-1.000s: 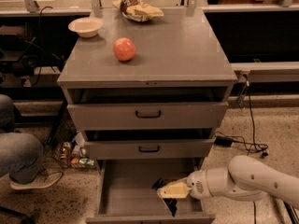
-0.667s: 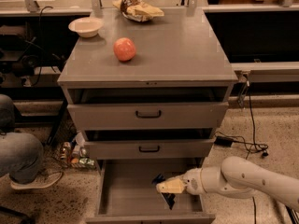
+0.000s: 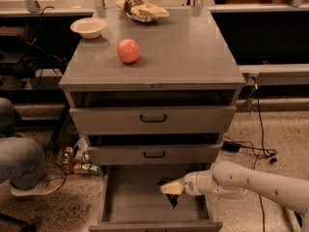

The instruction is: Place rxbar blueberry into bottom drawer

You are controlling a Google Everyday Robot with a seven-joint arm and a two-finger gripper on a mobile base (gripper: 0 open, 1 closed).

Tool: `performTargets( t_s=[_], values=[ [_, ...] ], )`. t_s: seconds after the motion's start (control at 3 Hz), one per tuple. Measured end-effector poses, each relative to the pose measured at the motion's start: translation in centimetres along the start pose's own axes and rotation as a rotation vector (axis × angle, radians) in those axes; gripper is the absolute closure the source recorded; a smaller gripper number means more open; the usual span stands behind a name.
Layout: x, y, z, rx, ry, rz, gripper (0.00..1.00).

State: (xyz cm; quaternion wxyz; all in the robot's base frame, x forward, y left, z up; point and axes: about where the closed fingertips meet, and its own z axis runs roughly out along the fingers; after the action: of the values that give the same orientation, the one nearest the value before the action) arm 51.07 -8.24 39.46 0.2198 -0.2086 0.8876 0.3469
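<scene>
The task looks close to its end: the bottom drawer (image 3: 111, 197) stands pulled out in the lower middle of the frame, and the gripper (image 3: 170, 188) hangs inside it, right of centre, its fingers pinching the rxbar blueberry (image 3: 174, 200). The dark wrapper sticks out above and below the tan fingertips. It seems to hover just over the grey floor, though I cannot tell whether its lower corner already touches. What is left, I judge, is to let go and draw the arm (image 3: 256, 185) out to the right. Room is fair, with bare floor to the left of the bar and in front of it. The tight edges are the drawer's right wall, over which the arm reaches, and the front of the middle drawer (image 3: 154, 154) just above the gripper, so lifting straight up risks a knock.
</scene>
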Motion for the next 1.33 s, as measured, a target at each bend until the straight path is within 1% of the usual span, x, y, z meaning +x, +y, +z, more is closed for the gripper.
performTargets(
  t_s=[0.33,0.67,1.0,1.33],
  values=[
    [0.0,0.1,0.0,-0.002,0.000,-0.001,1.00],
    [0.8,-0.4,0.7,0.010,-0.006,0.023,1.00],
    [1.1,-2.6,2.6,0.035,-0.059,0.030,1.00],
    [2.2,-5.3,6.5,0.027,-0.108,0.045,1.00]
  ],
)
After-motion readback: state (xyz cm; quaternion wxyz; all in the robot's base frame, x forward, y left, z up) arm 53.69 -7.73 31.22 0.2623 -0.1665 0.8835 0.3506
